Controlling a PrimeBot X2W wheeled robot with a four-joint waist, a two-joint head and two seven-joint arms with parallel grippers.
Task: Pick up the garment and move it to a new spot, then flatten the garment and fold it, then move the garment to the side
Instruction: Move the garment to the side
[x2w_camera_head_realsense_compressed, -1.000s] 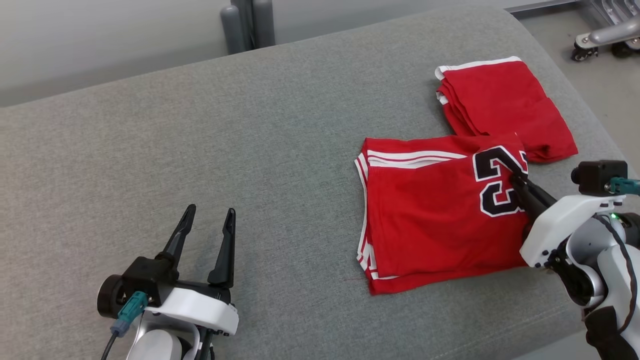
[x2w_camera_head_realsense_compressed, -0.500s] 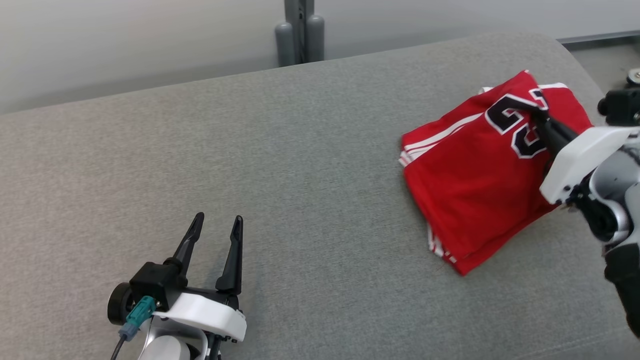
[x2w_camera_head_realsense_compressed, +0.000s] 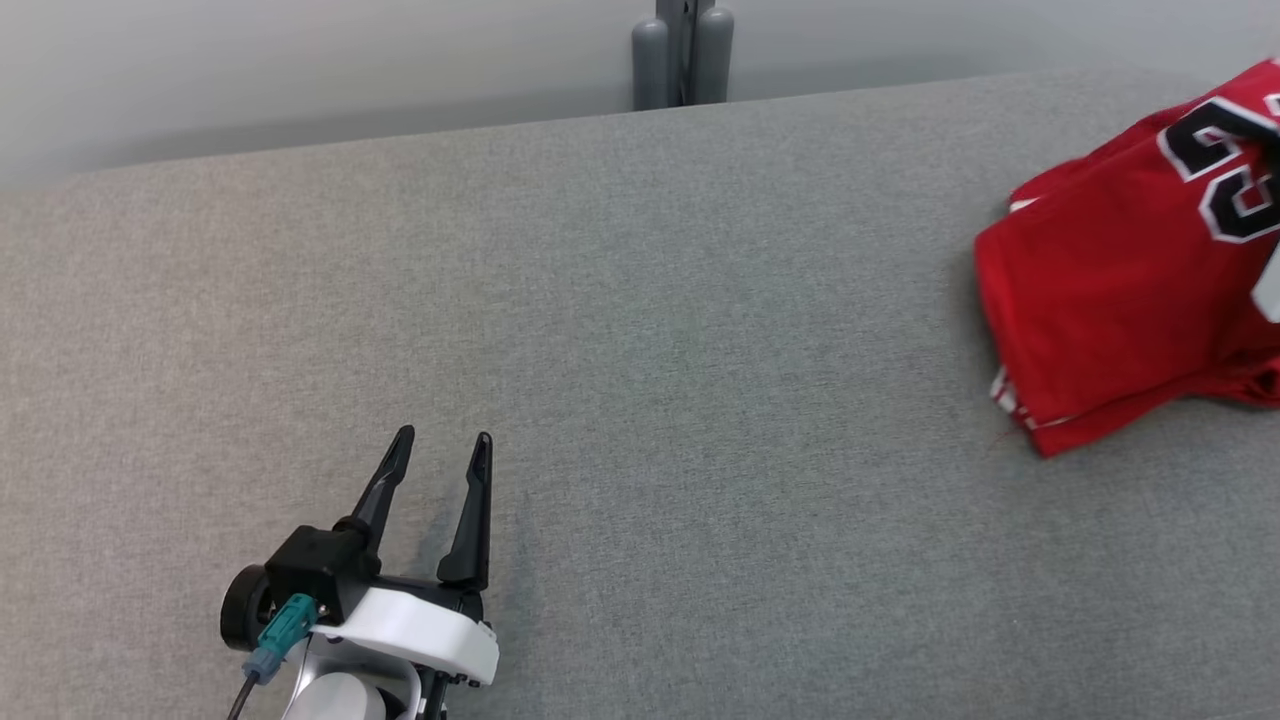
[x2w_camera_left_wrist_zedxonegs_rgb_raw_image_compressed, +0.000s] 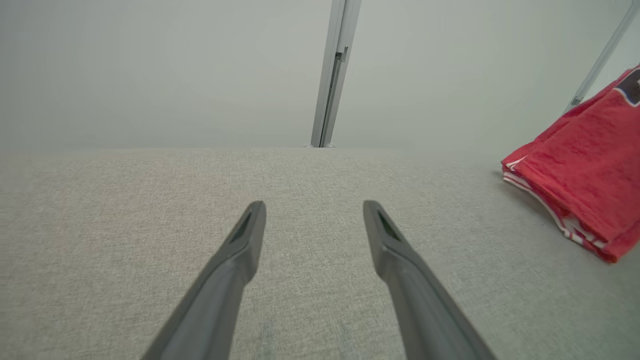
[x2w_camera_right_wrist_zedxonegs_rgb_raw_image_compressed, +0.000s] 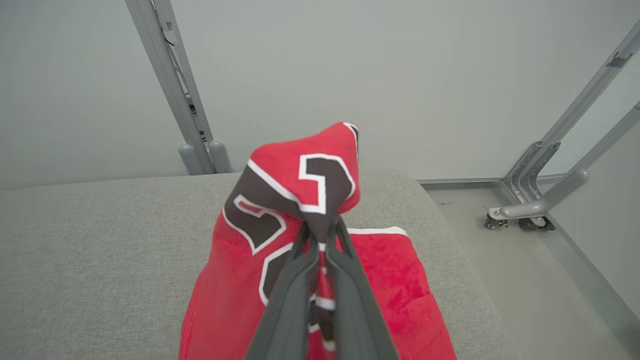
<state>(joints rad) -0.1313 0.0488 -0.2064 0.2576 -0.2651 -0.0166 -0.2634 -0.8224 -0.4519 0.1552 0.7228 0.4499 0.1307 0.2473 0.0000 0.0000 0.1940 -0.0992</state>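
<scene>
Seen from the head, the folded red jersey with black-and-white numerals (x2w_camera_head_realsense_compressed: 1100, 300) hangs at the far right of the grey upholstered cushion (x2w_camera_head_realsense_compressed: 650, 350), one end raised, apparently for carrying aside. The left gripper (x2w_camera_head_realsense_compressed: 445, 435) waits near the front, clear of that route. In its own wrist view its fingers are spread and empty over bare fabric. In the right wrist view, the right gripper (x2w_camera_right_wrist_zedxonegs_rgb_raw_image_compressed: 322, 227) pinches the jersey at its numeral, tenting it upward.

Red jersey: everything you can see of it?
The red jersey looks like soft knit, folded into layers, with white trim at its edges and black, white-outlined numerals. The right gripper is shut on a numeral corner, holding it up in a peak; the lower edge rests on the grey cushion, at its right end.
</scene>
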